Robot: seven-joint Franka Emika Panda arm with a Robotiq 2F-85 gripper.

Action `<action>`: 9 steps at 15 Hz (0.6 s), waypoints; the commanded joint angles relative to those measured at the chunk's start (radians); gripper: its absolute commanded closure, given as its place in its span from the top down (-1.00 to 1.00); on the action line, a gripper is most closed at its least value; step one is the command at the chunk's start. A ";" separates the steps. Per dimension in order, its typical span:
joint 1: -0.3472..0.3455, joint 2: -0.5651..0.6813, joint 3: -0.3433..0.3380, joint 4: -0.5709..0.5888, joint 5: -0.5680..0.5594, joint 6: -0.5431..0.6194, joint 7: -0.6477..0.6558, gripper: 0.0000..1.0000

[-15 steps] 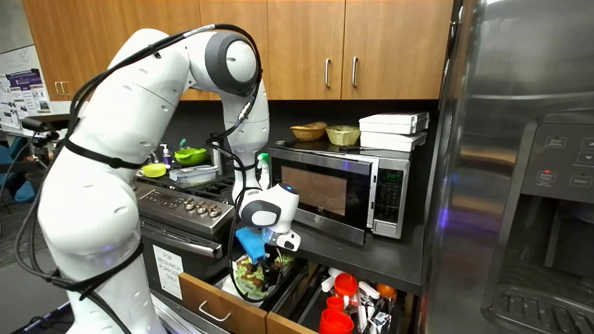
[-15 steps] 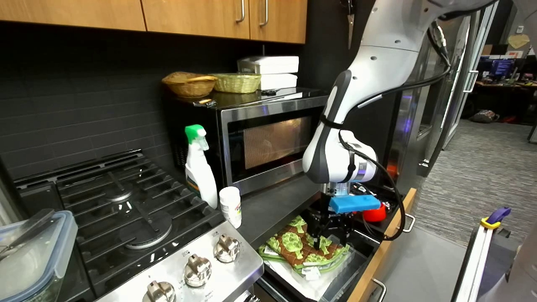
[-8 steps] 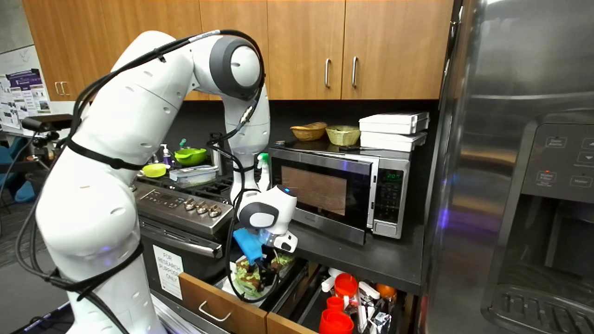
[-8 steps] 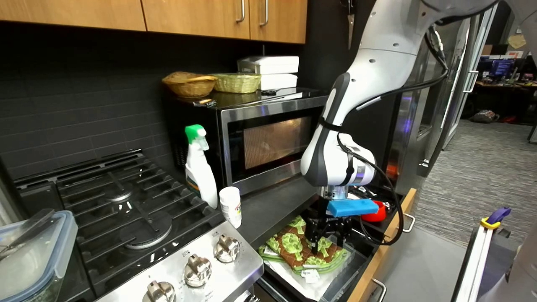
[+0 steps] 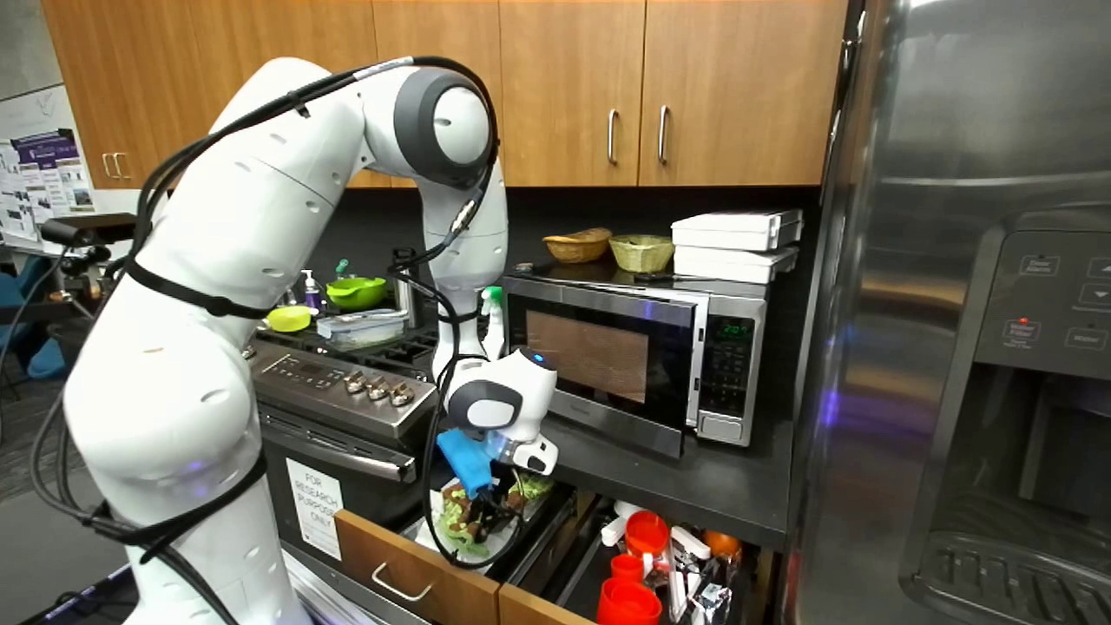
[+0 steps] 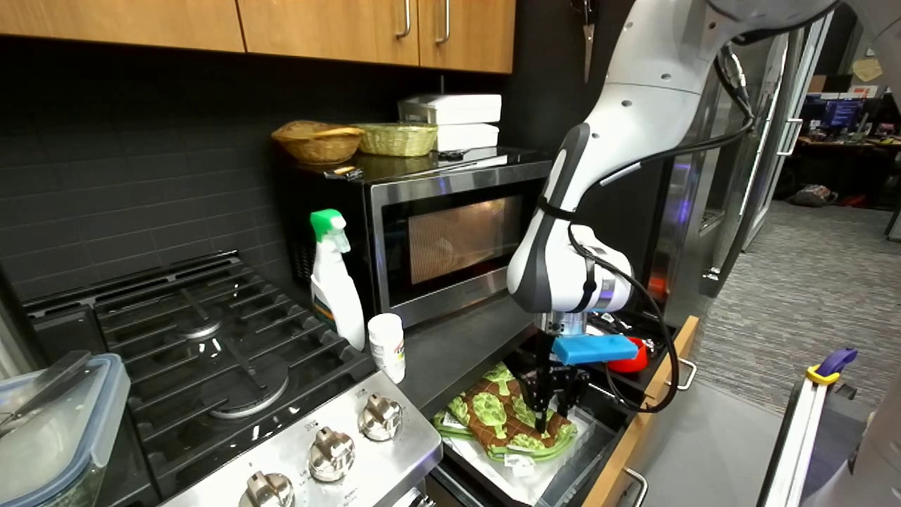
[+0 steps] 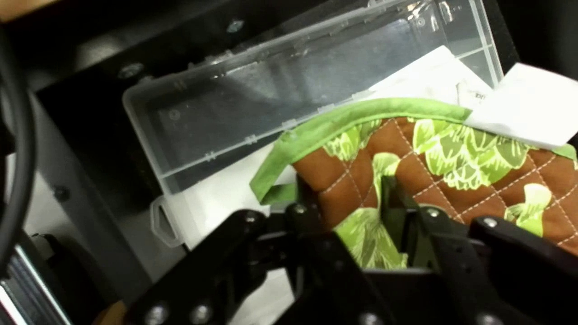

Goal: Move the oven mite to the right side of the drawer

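The oven mite [image 6: 489, 412], brown quilted cloth with green leaf shapes and green trim, lies in the pulled-out drawer [image 6: 623, 454]. In an exterior view the arm's cable partly covers the mite [image 5: 456, 508]. My gripper [image 6: 554, 417] points down onto the mite's edge nearest the drawer's front. In the wrist view the gripper [image 7: 348, 187] has its fingers part-way apart. Cloth of the mite [image 7: 469, 158] shows between them, and its green trim loops out beside one finger. Whether the pads press on the cloth is hidden.
A clear divided plastic box [image 7: 271, 90] and white paper [image 7: 221, 194] lie in the same drawer. An adjacent open drawer holds red cups [image 5: 629, 599] and utensils. The dark countertop [image 5: 660, 482] overhangs behind, under the microwave [image 5: 599, 356]. The stove [image 6: 211, 366] stands alongside.
The gripper has come down slightly onto the mite, and its fingers have moved closer together. The mite's near edge has drawn in a little between them.
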 commanded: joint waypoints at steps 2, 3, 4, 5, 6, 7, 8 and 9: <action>-0.007 -0.006 0.015 0.001 -0.003 0.006 -0.006 -0.70; -0.002 -0.012 0.014 0.000 -0.004 0.001 -0.002 -0.75; 0.002 -0.020 0.015 -0.001 -0.005 -0.004 0.000 -0.81; 0.007 -0.029 0.014 -0.002 -0.007 -0.009 0.003 -0.88; 0.012 -0.036 0.014 -0.003 -0.009 -0.012 0.007 -0.92; 0.021 -0.047 0.012 -0.004 -0.012 -0.018 0.013 -0.94; 0.027 -0.055 0.012 -0.006 -0.014 -0.021 0.014 -0.95; 0.035 -0.064 0.010 -0.008 -0.017 -0.025 0.018 -0.93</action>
